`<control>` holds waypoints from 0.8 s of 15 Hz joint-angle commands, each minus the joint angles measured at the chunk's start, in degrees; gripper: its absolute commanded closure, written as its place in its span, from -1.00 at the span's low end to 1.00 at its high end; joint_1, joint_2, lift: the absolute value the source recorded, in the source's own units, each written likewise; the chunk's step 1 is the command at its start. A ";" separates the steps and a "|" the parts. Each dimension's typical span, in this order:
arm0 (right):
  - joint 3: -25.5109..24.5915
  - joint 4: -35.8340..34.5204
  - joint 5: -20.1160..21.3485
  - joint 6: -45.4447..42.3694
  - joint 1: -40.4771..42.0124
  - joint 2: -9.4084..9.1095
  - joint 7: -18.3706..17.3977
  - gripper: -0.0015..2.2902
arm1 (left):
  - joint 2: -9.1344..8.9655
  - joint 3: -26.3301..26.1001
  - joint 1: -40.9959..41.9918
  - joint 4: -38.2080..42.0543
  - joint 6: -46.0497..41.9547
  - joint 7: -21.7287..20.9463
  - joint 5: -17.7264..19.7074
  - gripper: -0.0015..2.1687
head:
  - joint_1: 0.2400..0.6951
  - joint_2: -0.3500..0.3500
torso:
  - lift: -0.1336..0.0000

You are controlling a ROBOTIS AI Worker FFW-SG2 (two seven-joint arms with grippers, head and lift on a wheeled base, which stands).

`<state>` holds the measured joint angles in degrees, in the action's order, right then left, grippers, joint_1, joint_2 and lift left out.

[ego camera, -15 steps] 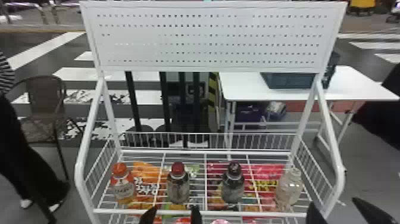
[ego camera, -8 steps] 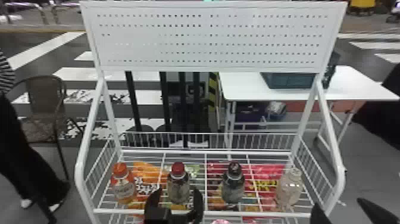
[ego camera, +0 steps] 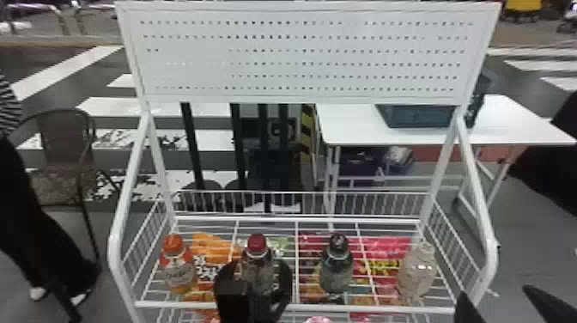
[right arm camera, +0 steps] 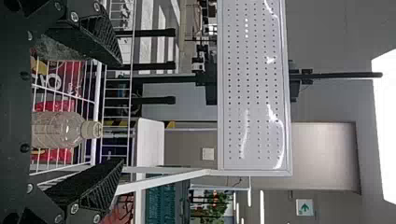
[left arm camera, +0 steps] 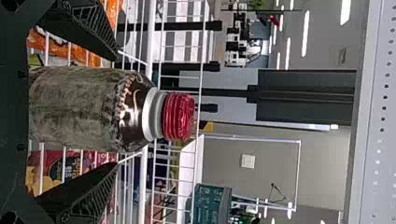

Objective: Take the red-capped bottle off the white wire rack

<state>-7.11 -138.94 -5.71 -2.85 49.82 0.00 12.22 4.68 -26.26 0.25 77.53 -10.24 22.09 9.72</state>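
left gripper (ego camera: 256, 269) wide around red-capped bottle (ego camera: 257, 257) (pale lettering (left arm camera: 124, 100) on dark shoulder (left arm camera: 133, 123)); right gripper (ego camera: 494, 291) wide too

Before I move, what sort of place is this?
Probably an indoor demo or exhibition hall: a rack displays bottles and snack bags, crosswalk stripes cross the floor behind it, and strip lights line the ceiling.

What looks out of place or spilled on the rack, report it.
Nothing is tipped or spilled: the orange-capped bottle, red-capped bottle, dark-capped bottle and clear bottle stand upright on the white wire rack. One oddity: the clear bottle shows no coloured cap; I can't tell whether it's uncapped.
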 commanded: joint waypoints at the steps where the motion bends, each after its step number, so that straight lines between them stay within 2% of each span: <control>1: -0.27 -0.02 -0.18 0.00 0.01 -0.05 0.00 -0.85 | 0.07 0.33 -0.34 -0.54 0.01 -0.12 -0.14 -0.72 | 0.14 0.00 | 1.00; 2: -0.27 -0.02 -0.18 0.00 -0.08 -0.05 0.00 -0.85 | 0.25 0.42 -0.34 -0.45 0.01 -0.47 -0.23 -0.46 | 0.14 0.00 | 1.00; 4: -0.18 0.07 -0.18 0.53 -0.52 -0.05 0.00 -0.85 | 0.42 0.42 0.10 0.69 0.01 -0.56 -0.23 0.35 | 0.14 0.00 | 1.00; 5: -0.10 0.16 -0.09 0.53 -0.69 -0.05 0.00 -0.85 | 0.51 0.42 0.63 1.31 0.19 -0.56 -0.32 0.56 | 0.14 0.00 | 1.00; 8: 0.17 0.69 -0.09 0.53 -1.04 -0.05 0.00 -0.85 | 1.39 -0.20 3.09 6.32 1.59 -0.03 -1.64 0.60 | 0.14 0.00 | 1.00; 12: 0.17 1.13 -0.18 0.18 -1.04 -0.05 0.00 -0.85 | 4.11 -0.02 9.33 21.43 9.68 1.90 -3.13 0.60 | 0.14 0.00 | 1.00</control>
<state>-6.94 -137.87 -5.88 -2.61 48.78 0.00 12.22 7.77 -26.49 7.47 93.63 -3.56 23.51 6.88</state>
